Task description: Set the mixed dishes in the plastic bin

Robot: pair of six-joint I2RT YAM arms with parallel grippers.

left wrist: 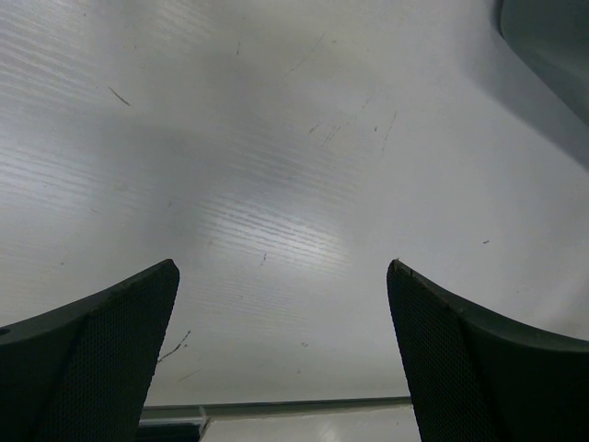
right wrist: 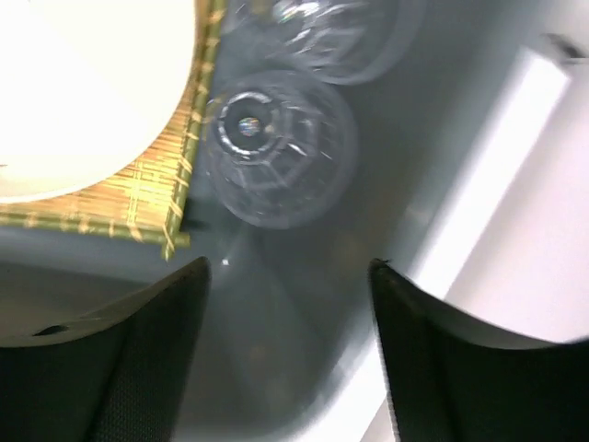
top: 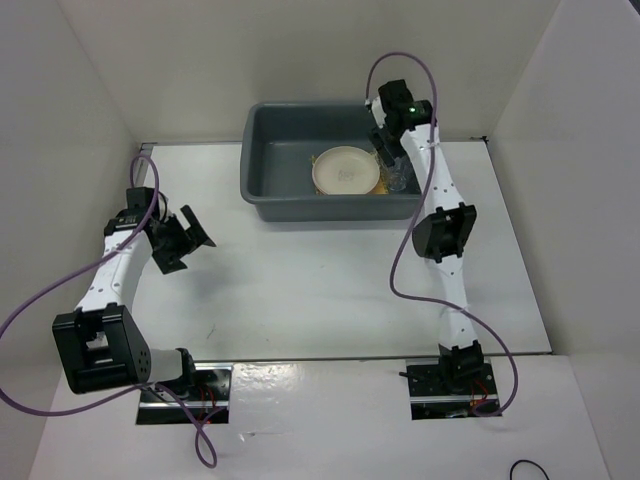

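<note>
The grey-blue plastic bin (top: 275, 165) stands at the back of the table. Inside it a cream round plate (top: 345, 170) lies on the yellow woven mat (top: 378, 184). In the right wrist view the plate (right wrist: 83, 92) and mat (right wrist: 138, 198) are at the left, and two small clear cups (right wrist: 281, 147) (right wrist: 322, 32) stand upright on the bin floor beside the mat. My right gripper (right wrist: 290, 267) is open and empty above the bin's right end (top: 385, 150). My left gripper (top: 185, 240) is open and empty over the bare table at the left (left wrist: 283, 267). The pink plate is not visible.
White walls enclose the table on the left, back and right. The bin's corner (left wrist: 552, 46) shows at the top right of the left wrist view. The bin's right wall and rim (right wrist: 479, 239) lie just right of my right gripper's fingers.
</note>
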